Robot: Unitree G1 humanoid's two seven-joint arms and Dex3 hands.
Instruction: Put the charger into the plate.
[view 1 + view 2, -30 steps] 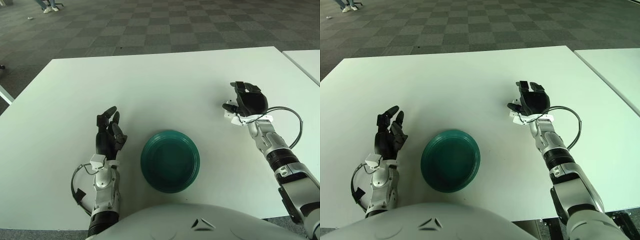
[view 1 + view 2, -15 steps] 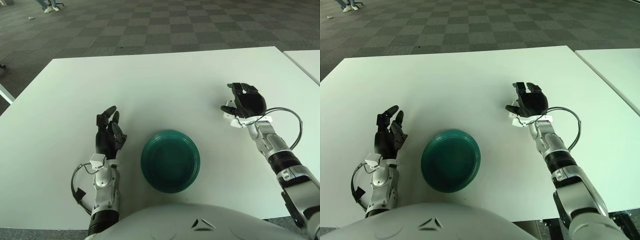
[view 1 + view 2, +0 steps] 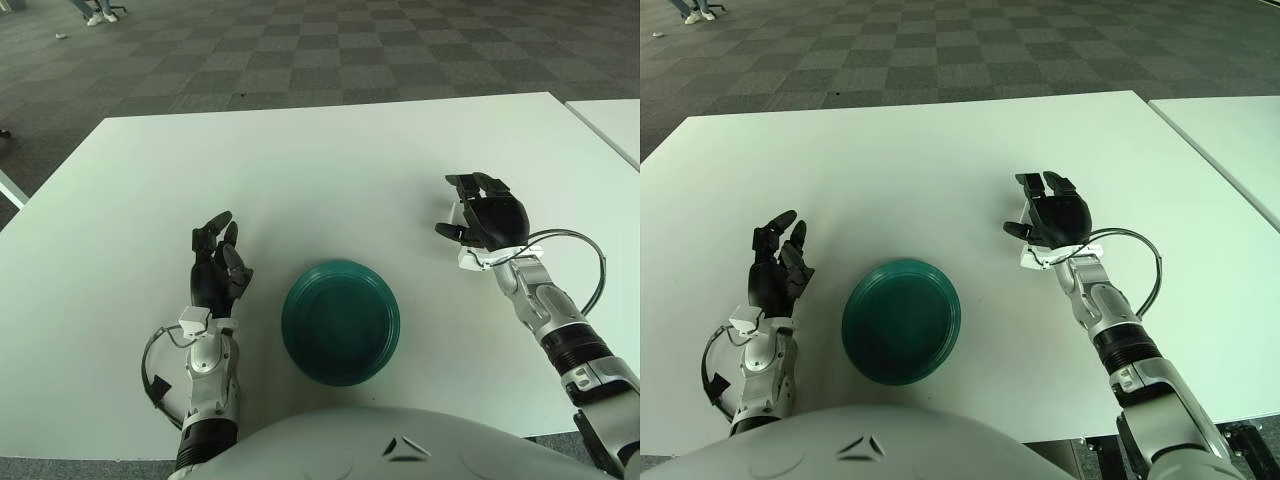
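- The round dark-green plastic plate (image 3: 340,321) sat on the white table (image 3: 320,160) close in front of me, between my two hands, and nothing lay in it.
- My right hand (image 3: 487,220) was raised over the table to the right of the plate and a little farther from me, well apart from its rim, with the forearm running back toward my right side and a black cable looping beside the wrist.
- Its black fingers (image 3: 1040,186) curled forward and the thumb came in from the left, closing around a small white block, the charger (image 3: 459,215), of which only a white sliver showed at the left edge of the palm.
- I could not tell whether the charger was clear of the table or touching it.
- My left hand (image 3: 217,268) stood upright just left of the plate, apart from its rim, wrist down and fingertips pointing away from me.
- Its fingers (image 3: 779,227) were loosely spread and gripped nothing.
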